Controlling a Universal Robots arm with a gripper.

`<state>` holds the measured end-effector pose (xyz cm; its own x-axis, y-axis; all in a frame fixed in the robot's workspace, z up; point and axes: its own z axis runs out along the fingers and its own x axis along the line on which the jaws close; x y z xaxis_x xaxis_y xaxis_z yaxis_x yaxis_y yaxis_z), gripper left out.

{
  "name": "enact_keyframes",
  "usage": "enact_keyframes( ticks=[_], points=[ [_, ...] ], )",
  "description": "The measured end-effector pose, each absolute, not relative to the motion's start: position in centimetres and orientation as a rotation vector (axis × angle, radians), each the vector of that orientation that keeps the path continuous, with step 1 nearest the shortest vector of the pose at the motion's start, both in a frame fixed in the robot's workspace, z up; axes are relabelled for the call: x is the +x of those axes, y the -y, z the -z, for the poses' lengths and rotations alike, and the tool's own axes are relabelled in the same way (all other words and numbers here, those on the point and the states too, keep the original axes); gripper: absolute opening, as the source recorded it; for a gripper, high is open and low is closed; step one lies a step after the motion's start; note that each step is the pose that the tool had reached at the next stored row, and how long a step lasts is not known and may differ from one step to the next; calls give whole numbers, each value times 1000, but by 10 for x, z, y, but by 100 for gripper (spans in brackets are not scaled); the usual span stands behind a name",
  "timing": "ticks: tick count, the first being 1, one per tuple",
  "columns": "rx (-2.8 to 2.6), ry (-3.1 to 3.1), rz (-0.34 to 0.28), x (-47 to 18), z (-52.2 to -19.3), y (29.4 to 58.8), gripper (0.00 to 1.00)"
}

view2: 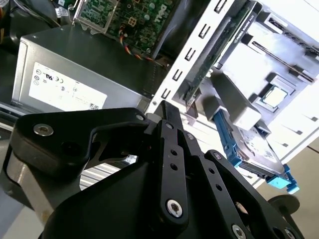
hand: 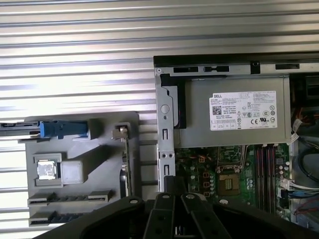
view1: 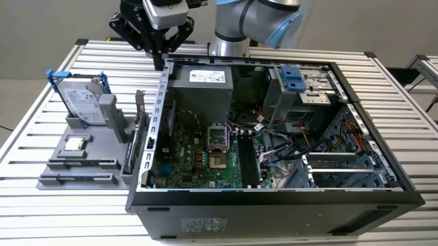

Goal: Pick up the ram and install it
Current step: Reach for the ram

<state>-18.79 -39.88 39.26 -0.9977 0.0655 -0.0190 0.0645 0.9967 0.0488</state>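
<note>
The ram (view1: 79, 164) stands on its long edge in a front slot of the grey parts holder (view1: 102, 154) at the exterior view's left, beside the open computer case (view1: 274, 200). In the first wrist view the ram (hand: 70, 198) looks like a bluish stick, with a second like it just beyond. My gripper (view1: 159, 64) hangs high over the case's back corner nearest the holder, well apart from the ram, shut with nothing between its fingers. Its black fingertips (view2: 167, 107) meet in the second wrist view. The motherboard's black slots (view1: 246, 159) lie inside the case.
The holder also carries a silver hard drive (view1: 82, 105) with blue brackets, a square processor chip (view1: 75, 144) and a card standing on edge (view1: 140, 128). A grey power supply (view1: 202, 97) fills the case's back corner. Cables (view1: 287, 148) cross the case interior.
</note>
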Motion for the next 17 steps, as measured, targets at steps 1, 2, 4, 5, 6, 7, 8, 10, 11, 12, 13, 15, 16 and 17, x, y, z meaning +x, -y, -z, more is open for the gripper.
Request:
enact_keyframes(
  ticks=[1, 2, 4, 5, 6, 7, 8, 10, 11, 12, 13, 15, 16, 17],
  points=[
    [101, -3118, -75, -189, -393, 399, 0],
    [101, -3118, -75, -190, -393, 399, 0],
    [100, -3118, -75, -192, -393, 399, 0],
    [100, -3119, -75, -193, -393, 399, 0],
    [100, -3119, -75, -194, -393, 399, 0],
    [100, -3119, -75, -195, -393, 399, 0],
    [99, -3119, -75, -195, -393, 399, 0],
    [99, -3119, -75, -197, -393, 399, 0],
    [99, -3119, -75, -198, -393, 399, 0],
    [98, -3119, -75, -199, -393, 399, 0],
    [98, -3119, -75, -200, -393, 399, 0],
    [97, -3119, -75, -202, -393, 399, 0],
    [97, -3119, -75, -203, -393, 399, 0],
    [97, -3119, -75, -204, -393, 399, 0]
  ],
)
